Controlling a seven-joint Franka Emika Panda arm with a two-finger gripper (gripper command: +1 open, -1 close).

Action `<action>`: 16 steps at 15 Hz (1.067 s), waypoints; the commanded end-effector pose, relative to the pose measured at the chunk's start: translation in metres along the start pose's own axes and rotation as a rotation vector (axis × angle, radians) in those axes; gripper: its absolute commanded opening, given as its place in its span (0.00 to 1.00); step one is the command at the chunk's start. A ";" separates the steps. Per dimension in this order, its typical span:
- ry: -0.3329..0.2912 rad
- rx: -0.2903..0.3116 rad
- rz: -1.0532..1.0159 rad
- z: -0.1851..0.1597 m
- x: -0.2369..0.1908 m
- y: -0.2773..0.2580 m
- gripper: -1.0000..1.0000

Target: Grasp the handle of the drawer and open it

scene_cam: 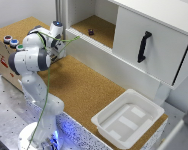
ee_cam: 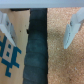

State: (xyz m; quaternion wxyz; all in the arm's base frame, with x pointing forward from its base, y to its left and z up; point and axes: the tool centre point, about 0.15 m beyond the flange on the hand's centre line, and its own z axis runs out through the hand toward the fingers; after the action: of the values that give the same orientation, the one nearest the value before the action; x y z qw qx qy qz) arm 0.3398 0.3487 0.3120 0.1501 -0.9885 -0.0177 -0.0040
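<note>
The drawer (scene_cam: 164,55) is a large white cabinet unit at the exterior view's upper right, and its flat front panel leaves its left part open. The handle (scene_cam: 144,46) is a short black bar pull mounted upright on that panel. My gripper (scene_cam: 55,50) is far from it, at the exterior view's left, pointing down over the cork surface beside a cardboard box. In the wrist view the gripper (ee_cam: 40,30) is open and empty, with pale fingers (ee_cam: 72,30) spread over cork and a dark strip (ee_cam: 35,50). The handle and the drawer are out of the wrist view.
A shallow white plastic tub (scene_cam: 128,118) sits on the cork table (scene_cam: 89,85) at the front right. A cardboard box (scene_cam: 6,55) with coloured buttons stands at the left, also in the wrist view (ee_cam: 12,55). A small dark object (scene_cam: 91,32) lies in the open recess behind.
</note>
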 end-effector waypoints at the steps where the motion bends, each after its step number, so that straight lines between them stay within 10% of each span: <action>1: 0.129 0.166 0.002 -0.002 -0.023 0.021 1.00; 6: 0.124 0.230 0.008 0.000 -0.021 0.033 1.00; 7: 0.120 0.245 0.004 0.003 -0.018 0.034 0.00; 16: 0.063 0.257 -0.081 0.016 0.012 0.030 0.00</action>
State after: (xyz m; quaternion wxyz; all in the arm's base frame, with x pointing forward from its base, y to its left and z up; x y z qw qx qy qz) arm 0.3459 0.3304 0.3050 0.2444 -0.9688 -0.0341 -0.0247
